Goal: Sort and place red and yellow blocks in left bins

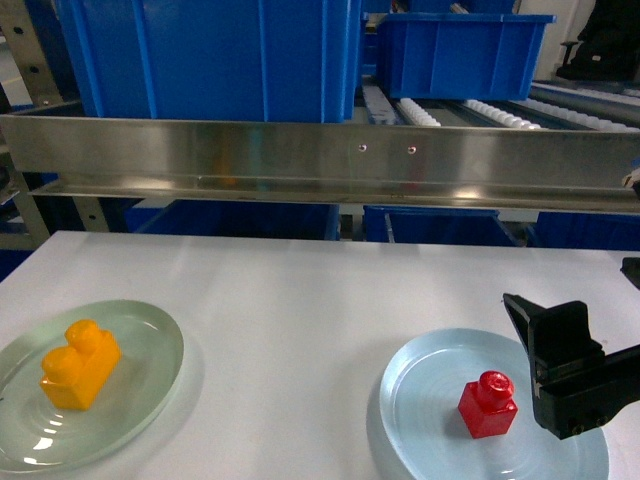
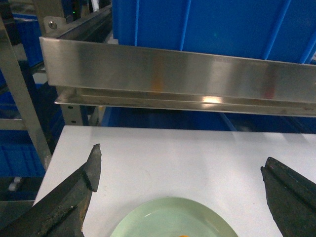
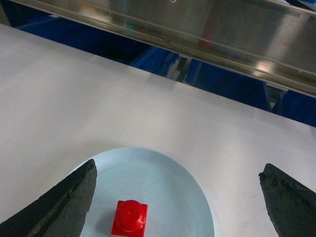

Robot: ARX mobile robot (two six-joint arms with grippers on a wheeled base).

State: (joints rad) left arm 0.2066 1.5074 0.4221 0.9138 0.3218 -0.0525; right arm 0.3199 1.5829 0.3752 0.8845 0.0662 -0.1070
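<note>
Red block [image 1: 488, 404] sits upright near centre of pale blue plate [image 1: 420, 400]; right gripper [image 3: 177, 197] spread wide, still well above table, holding nothing; yellow block [image 1: 80, 364] on green plate [image 1: 150, 330]; left gripper [image 2: 180, 182] equally wide; risk: glossy block slips if jaws close off-centre.

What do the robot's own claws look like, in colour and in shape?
Both claws are black. The right claw shows in the head view as a blocky, angular black housing with matte faces. At the wrists its fingers and the left claw's fingers are dark, rough-surfaced wedges that taper to blunt tips. No cables or markings are visible.
</note>
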